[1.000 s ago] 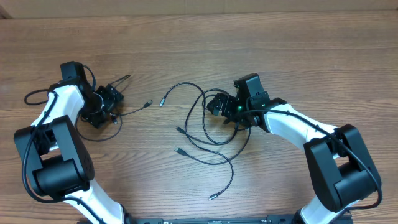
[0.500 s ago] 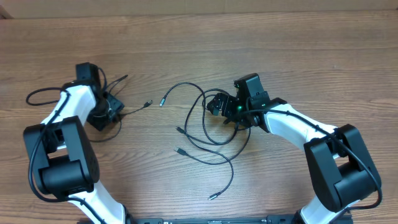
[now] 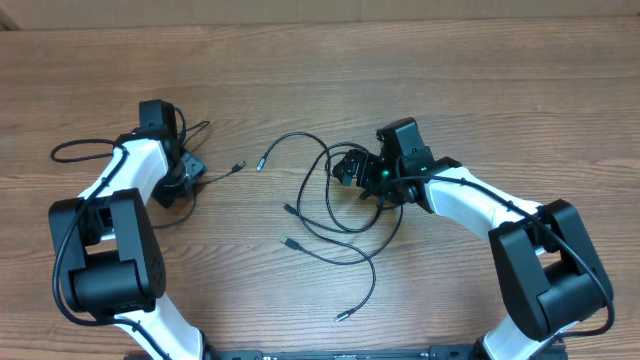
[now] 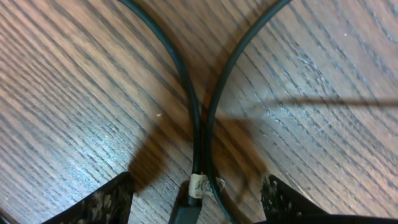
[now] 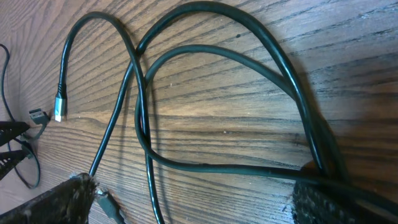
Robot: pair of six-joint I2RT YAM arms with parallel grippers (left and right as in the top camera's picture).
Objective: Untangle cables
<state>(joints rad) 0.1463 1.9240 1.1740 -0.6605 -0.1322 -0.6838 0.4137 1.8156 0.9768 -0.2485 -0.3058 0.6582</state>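
Several thin black cables point(image 3: 330, 215) lie loosely looped over each other mid-table. One silvery-tipped plug point(image 3: 262, 163) points left. My right gripper point(image 3: 348, 168) hovers low over their right side, open. In the right wrist view, crossing strands point(image 5: 146, 124) run between its wide fingers point(image 5: 56, 199) and the silver plug point(image 5: 59, 106) lies at the left. A separate cable point(image 3: 75, 148) trails left from my left gripper point(image 3: 188, 172). In the left wrist view, two strands point(image 4: 202, 106) and a white-labelled plug point(image 4: 199, 186) lie between the fingers point(image 4: 106, 202), with gaps on both sides.
Loose plug ends lie at the front of the tangle point(image 3: 290, 243) and nearer me point(image 3: 343, 315). Another small plug point(image 3: 238, 165) rests between the two grippers. The wooden table's back edge point(image 3: 320, 22) runs along the top.
My left arm has swung to the right, its wrist now nearer the table's middle, and its jaws have narrowed somewhat. The right arm and the central tangle have not moved.
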